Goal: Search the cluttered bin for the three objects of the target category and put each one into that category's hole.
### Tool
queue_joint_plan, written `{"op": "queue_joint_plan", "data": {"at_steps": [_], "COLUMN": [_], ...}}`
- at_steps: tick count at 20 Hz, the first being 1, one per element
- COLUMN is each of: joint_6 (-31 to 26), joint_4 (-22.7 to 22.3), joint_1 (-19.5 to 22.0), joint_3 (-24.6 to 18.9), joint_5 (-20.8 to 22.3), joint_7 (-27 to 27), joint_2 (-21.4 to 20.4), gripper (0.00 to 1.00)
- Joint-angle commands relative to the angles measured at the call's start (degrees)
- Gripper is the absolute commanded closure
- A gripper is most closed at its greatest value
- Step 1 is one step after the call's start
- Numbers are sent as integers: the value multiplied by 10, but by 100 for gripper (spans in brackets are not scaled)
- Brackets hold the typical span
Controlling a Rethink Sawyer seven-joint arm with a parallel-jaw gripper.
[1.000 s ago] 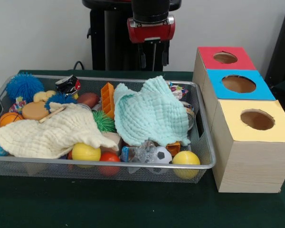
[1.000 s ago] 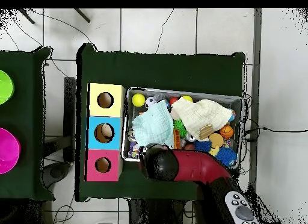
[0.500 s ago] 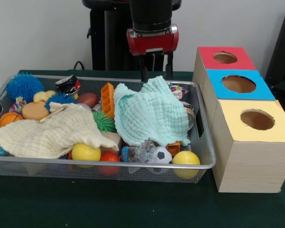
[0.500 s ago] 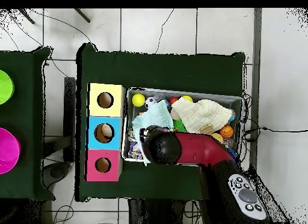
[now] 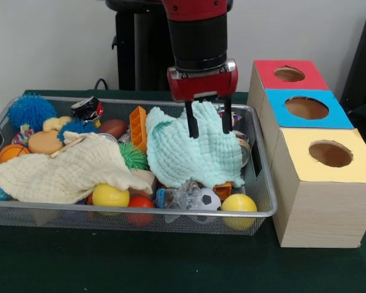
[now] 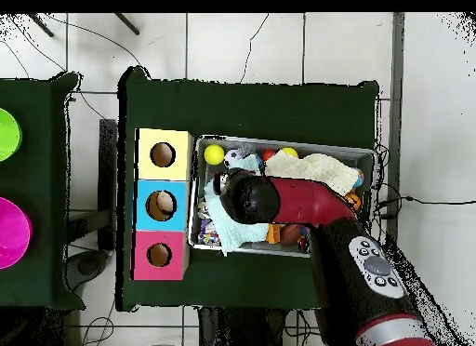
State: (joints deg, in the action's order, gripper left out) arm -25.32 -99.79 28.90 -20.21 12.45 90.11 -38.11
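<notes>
The gripper [image 5: 208, 127] hangs with jaws apart, tips above the mint cloth [image 5: 195, 152], which lies in the bin's [image 5: 263, 210] end nearest the boxes. Balls, a cream cloth [image 5: 67, 168] and other toys crowd the bin rim to rim. The hole [image 5: 289, 74] sits in the red-topped box, farthest back on the desk [image 5: 171, 262], beside the bin's far corner.
</notes>
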Motion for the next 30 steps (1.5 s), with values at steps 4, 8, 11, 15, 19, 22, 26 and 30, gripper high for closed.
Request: {"op": "queue_joint_plan", "data": {"at_steps": [4,8,11,15,19,22,26,30], "joint_6": [-34,-42,-58,-76,-72,-57,-53,-57], "joint_4": [116,114,124,147,150,141,146,151], "joint_1": [4,5,5,7,8,2,1,-6], "joint_3": [-49,-51,-52,-54,-55,-48,-43,-36], "joint_5": [59,65,69,75,82,91,101,114], "joint_7": [-75,-67,-68,-76,-76,-64,-59,-59], "joint_2": [82,70,63,66,73,73,81,92], "gripper": [0,0,0,0,0,0,0,0]}}
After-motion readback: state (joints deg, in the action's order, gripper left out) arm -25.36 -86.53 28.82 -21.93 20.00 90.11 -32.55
